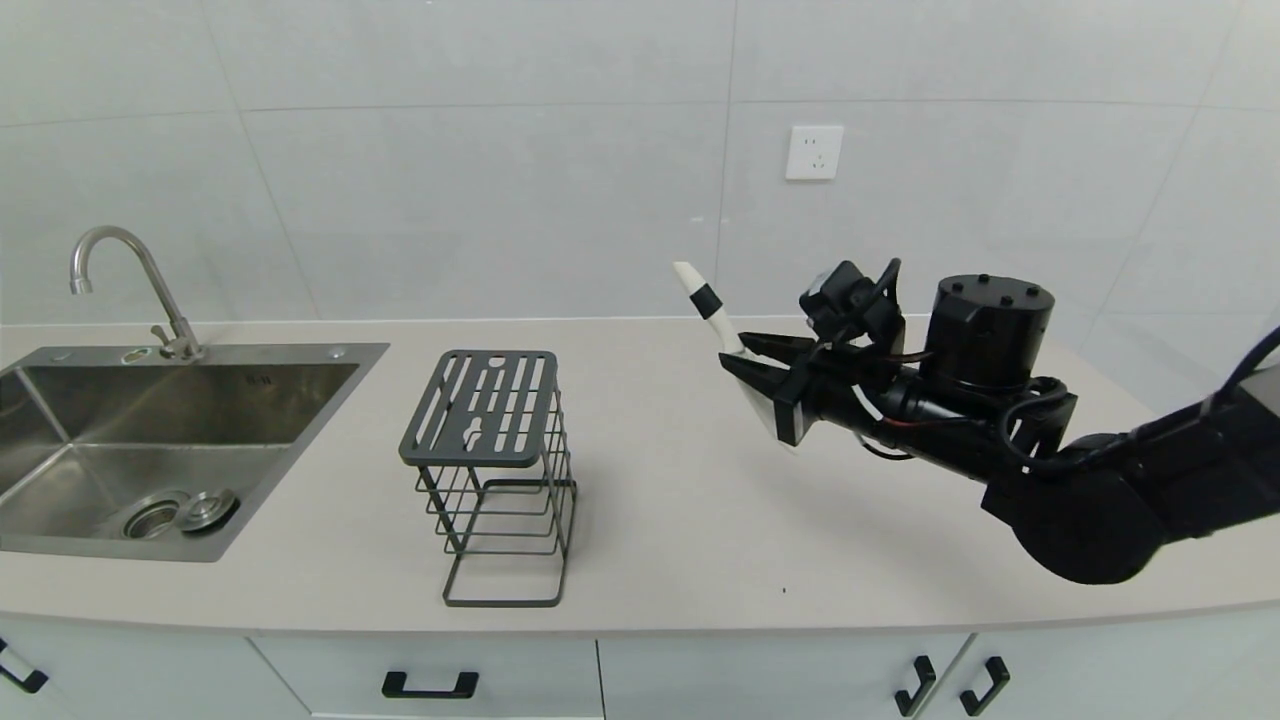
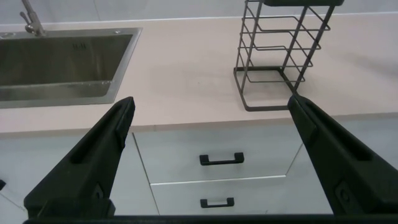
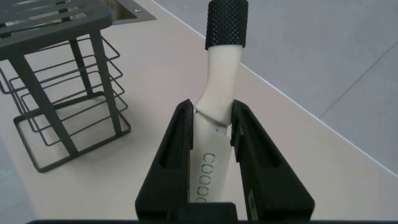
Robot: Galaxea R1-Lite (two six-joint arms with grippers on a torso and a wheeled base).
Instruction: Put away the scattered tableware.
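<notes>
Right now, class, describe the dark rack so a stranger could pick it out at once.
Find the long pale countertop under the tiled wall. Just right of the steel sink, and left of the right gripper holding a white utensil, stands the rack. It alone is open dark wire, topped by a flat slotted plate.

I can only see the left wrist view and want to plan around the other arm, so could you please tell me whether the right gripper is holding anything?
Observer: Yes, the right gripper has its jaws shut on a white utensil with a black-banded handle.
Operator: Thank you. Where is it relative to the rack I can see?
Observer: It is held above the counter, to the robot's right of the rack and clear of it.
Operator: Which way does the handle point?
Observer: It slants upward out of the jaws, leaning toward the rack's side.
</notes>
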